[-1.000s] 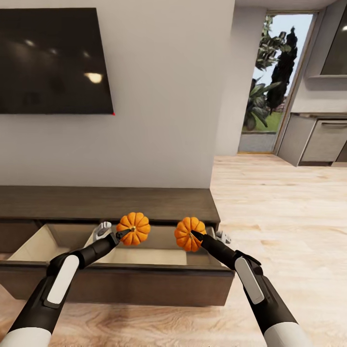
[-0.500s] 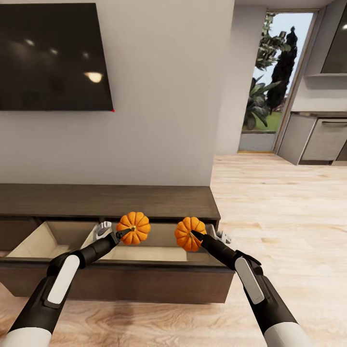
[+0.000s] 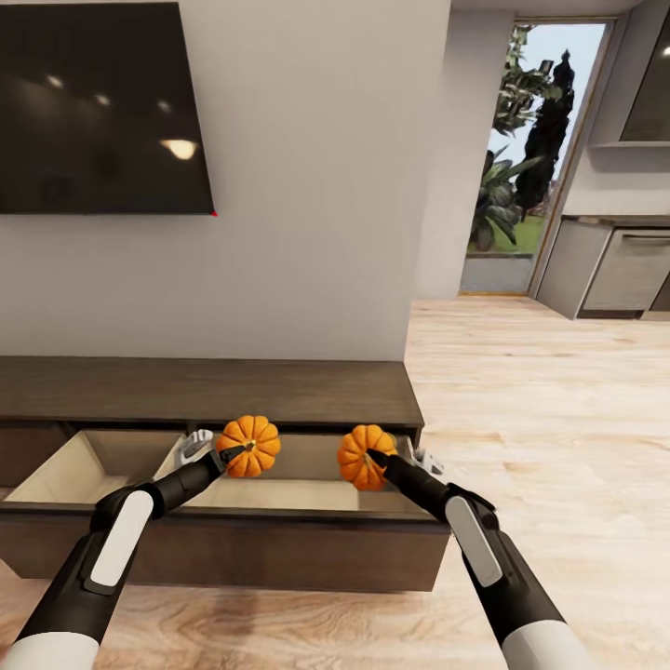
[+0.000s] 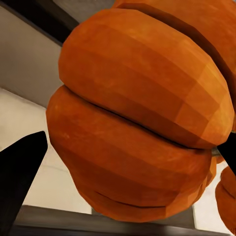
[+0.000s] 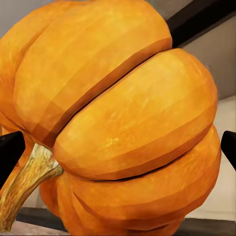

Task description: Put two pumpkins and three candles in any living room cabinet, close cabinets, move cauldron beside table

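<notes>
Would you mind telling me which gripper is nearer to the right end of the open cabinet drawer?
Right. The right gripper, shut on a pumpkin, hangs over the drawer close to its right end; the left gripper, holding the other pumpkin, hangs nearer the drawer's middle.

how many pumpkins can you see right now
2. One pumpkin is held in the left gripper, the other pumpkin in the right gripper, both over the open cabinet drawer.

A home living room: a dark television [image 3: 102, 107] hangs on the wall above a long low wooden cabinet [image 3: 214, 391]. Right of the cabinet, wood flooring [image 3: 540, 409] leads toward what may be a kitchen.
</notes>
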Available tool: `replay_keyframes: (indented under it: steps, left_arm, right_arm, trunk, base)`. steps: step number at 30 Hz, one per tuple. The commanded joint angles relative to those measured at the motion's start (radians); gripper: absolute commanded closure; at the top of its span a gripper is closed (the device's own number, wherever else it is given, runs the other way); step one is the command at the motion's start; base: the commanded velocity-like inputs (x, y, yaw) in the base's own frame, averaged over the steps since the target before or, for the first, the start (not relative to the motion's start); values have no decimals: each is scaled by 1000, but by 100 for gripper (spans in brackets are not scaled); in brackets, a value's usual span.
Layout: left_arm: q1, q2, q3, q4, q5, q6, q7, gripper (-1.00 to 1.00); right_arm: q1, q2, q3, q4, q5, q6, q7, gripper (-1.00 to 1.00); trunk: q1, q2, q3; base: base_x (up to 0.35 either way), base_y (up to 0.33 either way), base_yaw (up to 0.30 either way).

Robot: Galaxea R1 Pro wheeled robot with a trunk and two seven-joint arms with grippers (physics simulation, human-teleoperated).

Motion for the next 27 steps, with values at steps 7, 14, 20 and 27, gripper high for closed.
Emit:
replay_keyframes:
  steps: [7, 14, 20, 27]
  left_arm:
    - [-1, -1, 3, -1, 0, 6, 4, 100]
    - [-1, -9, 0, 1, -1, 6, 9, 100]
    - [-1, -50, -13, 2, -8, 6, 30, 100]
    - [-3, -86, -17, 9, -6, 5, 166, 100]
  right_arm:
    - [-23, 4, 39, 13, -2, -22, -25, 100]
    - [-107, 15, 79, 147, -2, -103, -82, 100]
    - [-118, 31, 91, 167, 0, -117, -86, 100]
    - [-154, 52, 98, 236, -1, -146, -87, 100]
  trunk:
    - [0, 0, -1]
    - [0, 0, -1]
    - [0, 0, -1]
    - [0, 0, -1]
  base:
    - [0, 0, 0]
    - [0, 0, 0]
    - [0, 0, 0]
    - [0, 0, 0]
